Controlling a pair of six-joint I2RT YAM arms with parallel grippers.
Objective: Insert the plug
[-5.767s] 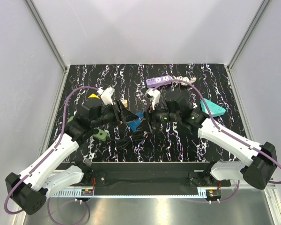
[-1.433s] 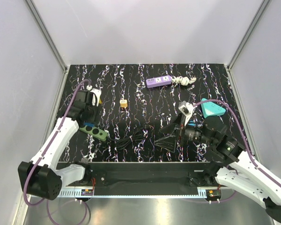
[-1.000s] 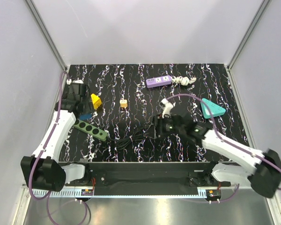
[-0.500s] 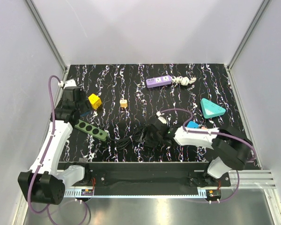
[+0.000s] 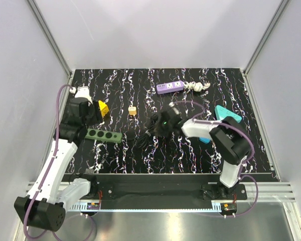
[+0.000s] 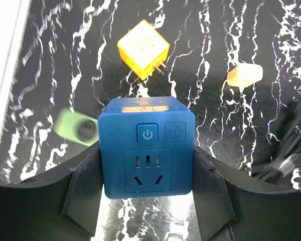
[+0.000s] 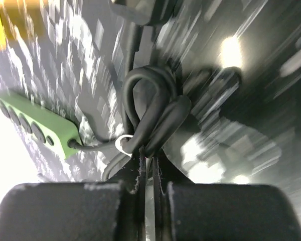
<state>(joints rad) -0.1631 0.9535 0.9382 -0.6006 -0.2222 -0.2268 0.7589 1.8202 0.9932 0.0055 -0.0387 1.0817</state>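
My right claw (image 7: 149, 163) is pinched together on the black cable (image 7: 151, 113) mid-table, right of the green power strip (image 5: 104, 134). My left claw (image 6: 148, 188) clamps the blue socket cube (image 6: 148, 145) at the left. I should lift gently, find its plug, which I cannot make out, and hold the cube steady.

The blurred green blob (image 6: 76, 129) just left of the blue socket cube (image 6: 148, 150) is the end of the green power strip. Cannot follow the black cable (image 6: 286, 158) right of it past the edge.
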